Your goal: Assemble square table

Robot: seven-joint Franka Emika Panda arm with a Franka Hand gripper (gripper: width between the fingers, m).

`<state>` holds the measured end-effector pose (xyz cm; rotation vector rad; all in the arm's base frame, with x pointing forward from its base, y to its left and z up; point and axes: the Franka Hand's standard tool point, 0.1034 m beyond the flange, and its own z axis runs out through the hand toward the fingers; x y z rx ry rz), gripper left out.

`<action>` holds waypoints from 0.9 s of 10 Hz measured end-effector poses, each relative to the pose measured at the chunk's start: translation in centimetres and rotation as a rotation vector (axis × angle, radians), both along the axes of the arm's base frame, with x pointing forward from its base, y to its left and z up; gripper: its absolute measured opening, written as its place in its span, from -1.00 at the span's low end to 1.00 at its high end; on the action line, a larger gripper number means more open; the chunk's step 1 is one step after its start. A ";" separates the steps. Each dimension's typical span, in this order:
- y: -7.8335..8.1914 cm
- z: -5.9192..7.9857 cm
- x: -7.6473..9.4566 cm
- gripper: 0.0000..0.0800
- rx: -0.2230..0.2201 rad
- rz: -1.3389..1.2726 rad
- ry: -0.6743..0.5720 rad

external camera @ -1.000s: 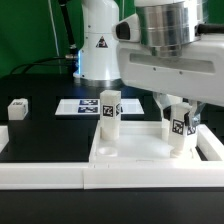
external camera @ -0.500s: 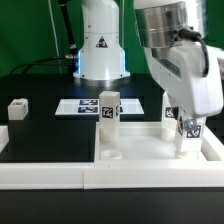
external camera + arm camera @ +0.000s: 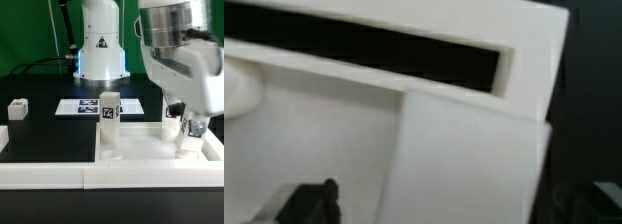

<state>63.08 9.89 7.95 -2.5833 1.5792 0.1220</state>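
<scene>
The white square table slab [image 3: 140, 148] lies at the front on the exterior view's right. One tagged leg [image 3: 110, 108] stands upright in its back left socket, and the front left socket [image 3: 110, 156] is bare. My gripper [image 3: 188, 127] is down over a second leg [image 3: 187, 142] leaning to the right at the slab's right side. In the wrist view this leg [image 3: 473, 160] stands between my fingers [image 3: 310, 202]. Both fingers stand a little apart from it, so the jaws are open around it. A loose leg [image 3: 17, 108] lies at the far left.
The marker board [image 3: 82, 105] lies flat behind the slab. The long white bar fence [image 3: 45, 176] runs along the front edge. The robot's base [image 3: 100, 45] stands at the back.
My wrist has turned over the right-hand leg and shifted slightly toward the exterior view's right. The leg's tag now faces further right. The other parts have not moved.
</scene>
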 end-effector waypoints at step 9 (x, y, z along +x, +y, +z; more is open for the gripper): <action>0.3 0.0 0.0 0.37 -0.085 0.795 -0.070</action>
